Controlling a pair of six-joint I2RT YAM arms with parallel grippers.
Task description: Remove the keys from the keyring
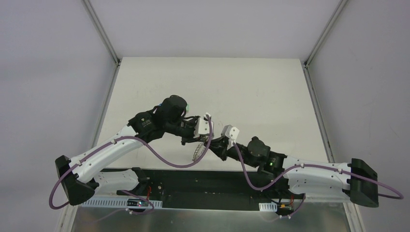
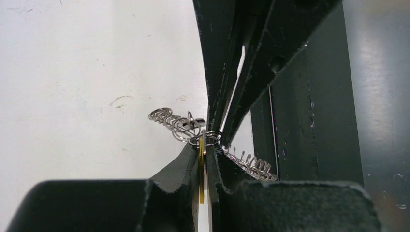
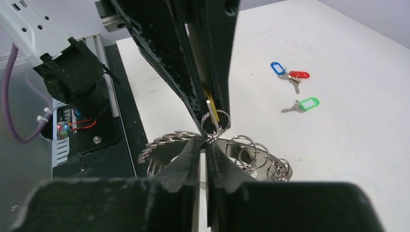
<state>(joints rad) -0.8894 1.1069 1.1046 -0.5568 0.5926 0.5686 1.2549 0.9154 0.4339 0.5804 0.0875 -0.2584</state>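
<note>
Where the two arms meet over the near part of the table, the keyring is held between their tips, tilted on edge, with its frill of wire loops fanning out to both sides of the grip. Whether its lower edge touches the table cannot be told.

Left gripper: jaws pressed together on the yellow key. The tag shows as a thin yellow strip between the fingers, and a small split ring hangs from it down to the keyring's edge.

Right gripper: jaws drawn almost together, with only a narrow slit between them, and the tips pinching the keyring's edge. The pinch sits at the loop where the yellow key's split ring joins. The two grippers stand tip to tip at this one point of the keyring. In the right wrist view the left one comes in from above the keyring and the right one from below.

Three keys lie flat on the table, well apart from the keyring and on the side away from the right gripper. The blue key and red key lie with their metal ends together. The green key lies alone, nearer the keyring than those two.

In the top view the keyring appears as a small pale disc just below the joined tips
</note>
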